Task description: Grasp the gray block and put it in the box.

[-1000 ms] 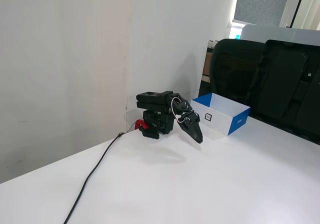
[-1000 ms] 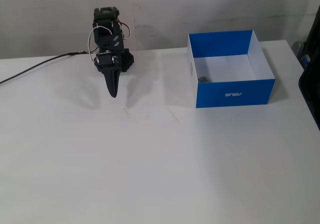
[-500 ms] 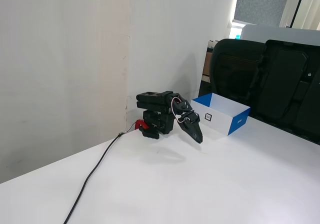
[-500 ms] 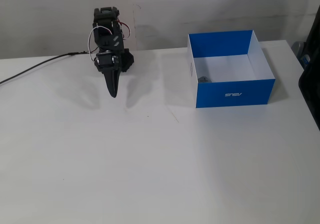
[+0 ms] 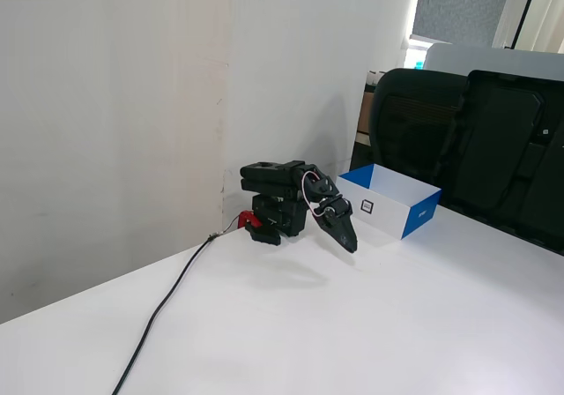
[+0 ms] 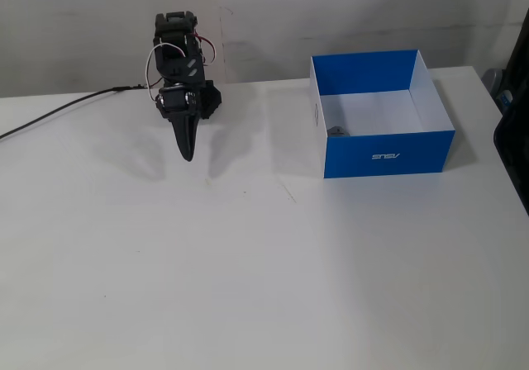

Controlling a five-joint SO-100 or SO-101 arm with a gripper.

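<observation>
The box [image 6: 384, 153] stands on the white table at the right in a fixed view, blue outside and white inside; in the other fixed view [image 5: 421, 219] it shows its white side with a small black square label. The gray block [image 6: 336, 130] lies inside the box, near its left front corner; the box wall hides it in the other fixed view. My gripper [image 6: 188, 154] is folded down near the arm's base, tip pointing at the table, fingers together and empty, well left of the box. It also shows in a fixed view [image 5: 349, 245], just in front of the box.
The arm's base [image 5: 269, 220] sits by the wall with a red clamp [image 5: 250, 219]. A black cable [image 6: 58, 112] runs off it across the table. Black chairs [image 5: 467, 139] stand behind the table's far edge.
</observation>
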